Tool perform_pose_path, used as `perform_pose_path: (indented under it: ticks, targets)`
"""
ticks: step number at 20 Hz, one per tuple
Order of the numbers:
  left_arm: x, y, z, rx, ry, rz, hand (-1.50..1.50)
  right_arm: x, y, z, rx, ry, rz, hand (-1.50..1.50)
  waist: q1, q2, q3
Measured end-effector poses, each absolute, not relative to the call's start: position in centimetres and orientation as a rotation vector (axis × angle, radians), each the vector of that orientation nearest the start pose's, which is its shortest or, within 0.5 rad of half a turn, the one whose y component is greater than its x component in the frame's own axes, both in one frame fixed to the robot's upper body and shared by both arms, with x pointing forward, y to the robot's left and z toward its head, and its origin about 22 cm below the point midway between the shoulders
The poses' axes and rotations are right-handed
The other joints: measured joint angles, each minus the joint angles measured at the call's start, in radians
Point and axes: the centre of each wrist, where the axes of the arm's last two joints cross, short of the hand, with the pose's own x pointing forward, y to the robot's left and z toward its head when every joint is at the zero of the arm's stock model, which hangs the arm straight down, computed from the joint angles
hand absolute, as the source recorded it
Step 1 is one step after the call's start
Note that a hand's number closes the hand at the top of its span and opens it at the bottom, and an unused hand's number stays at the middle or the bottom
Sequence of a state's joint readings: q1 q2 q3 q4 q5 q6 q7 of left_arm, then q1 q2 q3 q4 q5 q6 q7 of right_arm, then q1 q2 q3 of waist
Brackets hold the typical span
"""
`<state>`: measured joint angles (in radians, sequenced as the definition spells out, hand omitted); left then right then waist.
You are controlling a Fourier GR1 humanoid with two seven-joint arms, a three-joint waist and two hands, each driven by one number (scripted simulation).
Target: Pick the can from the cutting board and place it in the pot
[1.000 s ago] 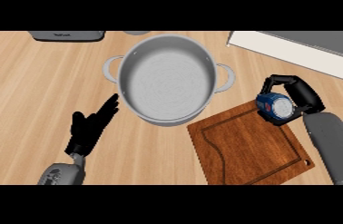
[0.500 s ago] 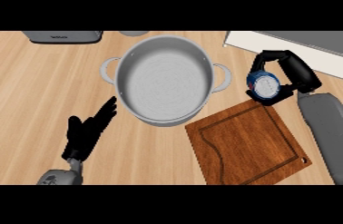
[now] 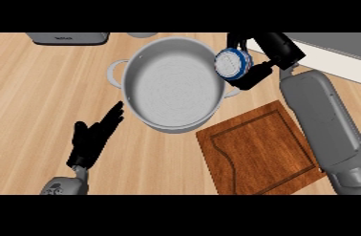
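Scene: We looked steeply down on a wooden table (image 3: 42, 91) carrying a large grey pot (image 3: 171, 82) and, to its lower right, a brown cutting board (image 3: 264, 151).
Can: We saw the can (image 3: 233, 63), blue-sided with a pale lid, off the cutting board and in the air just at the pot's right rim, tilted so that its lid faced us.
Right robot hand: The right robot hand (image 3: 271, 56) was curled round the can, gripping it from the far side, with the grey forearm running down the right edge of the view.
Left robot hand: The left robot hand (image 3: 95, 137) rested at the lower left, fingers straight and relaxed, holding nothing, its fingertips near the pot's left wall.
Pot: We saw nothing inside it; one handle showed on its left.
Cutting board: Nothing lay on it.
Step in hand: We judged this to be the carry, with the can lifted and nearly at the pot.
Next move: We judged it called for bringing the can further left over the pot's middle, lowering it, then opening the fingers.
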<state>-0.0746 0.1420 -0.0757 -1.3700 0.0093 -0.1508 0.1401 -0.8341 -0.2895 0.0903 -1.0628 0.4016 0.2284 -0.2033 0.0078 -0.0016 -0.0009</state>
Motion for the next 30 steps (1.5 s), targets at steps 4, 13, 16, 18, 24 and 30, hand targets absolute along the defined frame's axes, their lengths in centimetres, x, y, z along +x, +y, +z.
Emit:
perform_pose_path:
  ticks: [4,13,16,18,24,30]
  targets:
    - [26.1,23.6,-2.4,-0.052,-1.283,-0.291,0.00,41.5,-15.0,16.5,-0.295,-1.828,1.125,1.50,0.005,0.002,0.000]
    - [26.4,23.6,-2.3,-0.069,-1.278,-0.291,0.00,41.7,-7.6,15.4,-0.550,-1.716,1.389,1.50,0.016,0.006,0.000]
    - [26.6,23.7,-2.0,-0.072,-1.283,-0.299,0.00,41.5,-5.2,14.7,-0.673,-1.652,1.492,1.50,0.020,0.007,0.000]
    - [26.4,23.4,-2.2,-0.077,-1.284,-0.303,0.00,41.6,-4.1,13.6,-0.706,-1.564,1.543,1.50,0.026,0.009,0.000]
    - [26.3,23.3,-1.9,-0.080,-1.280,-0.328,0.00,42.1,-3.0,11.8,-0.716,-1.203,1.631,-1.50,0.040,0.010,0.000]
    - [26.8,22.9,-1.9,-0.100,-1.288,-0.333,0.00,41.6,-2.9,10.3,-0.598,-1.204,1.549,-1.50,0.060,0.016,0.000]
